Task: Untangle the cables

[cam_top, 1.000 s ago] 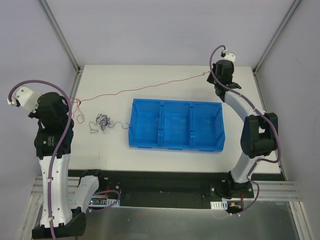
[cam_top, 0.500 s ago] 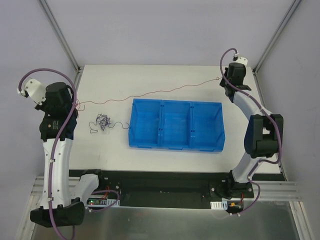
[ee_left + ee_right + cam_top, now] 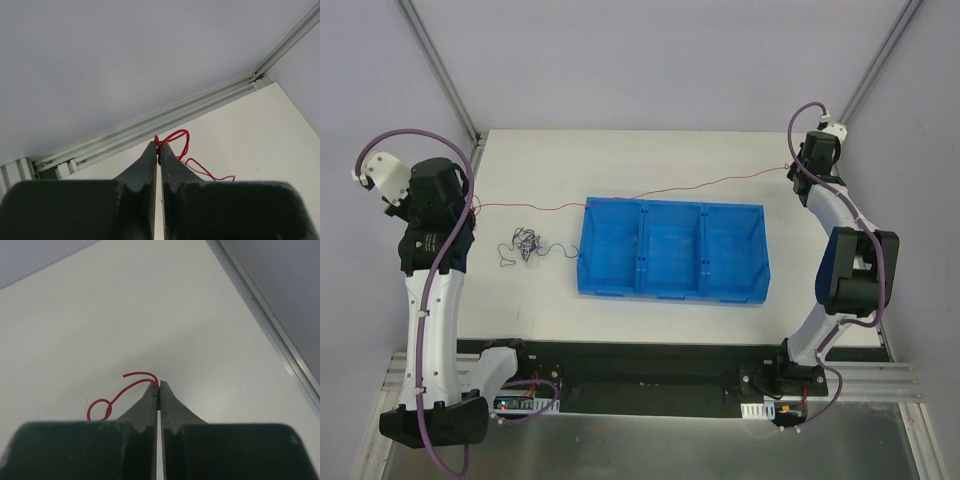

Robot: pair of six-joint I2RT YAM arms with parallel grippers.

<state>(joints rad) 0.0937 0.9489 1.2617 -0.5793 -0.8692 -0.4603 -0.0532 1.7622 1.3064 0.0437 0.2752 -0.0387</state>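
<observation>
One red cable (image 3: 700,182) runs nearly taut across the table, above the blue bin's far edge. My left gripper (image 3: 472,206) is shut on its left end. In the left wrist view the red cable (image 3: 178,134) loops out of the shut left gripper (image 3: 159,146). My right gripper (image 3: 789,167) is shut on the other end at the far right. In the right wrist view the red cable (image 3: 118,391) curls leftward from the pinched tips of the right gripper (image 3: 159,386). A small knot of dark and white cables (image 3: 525,243) lies loose on the table, left of the bin.
A blue bin (image 3: 670,203) with three compartments sits mid-table. Metal frame rails (image 3: 475,150) border the white table on the left and on the right (image 3: 838,135). Grey walls stand close behind both grippers.
My right gripper has moved right and my left gripper has barely moved. The red cable's slack loops near the left gripper have been drawn out into a straighter line.
</observation>
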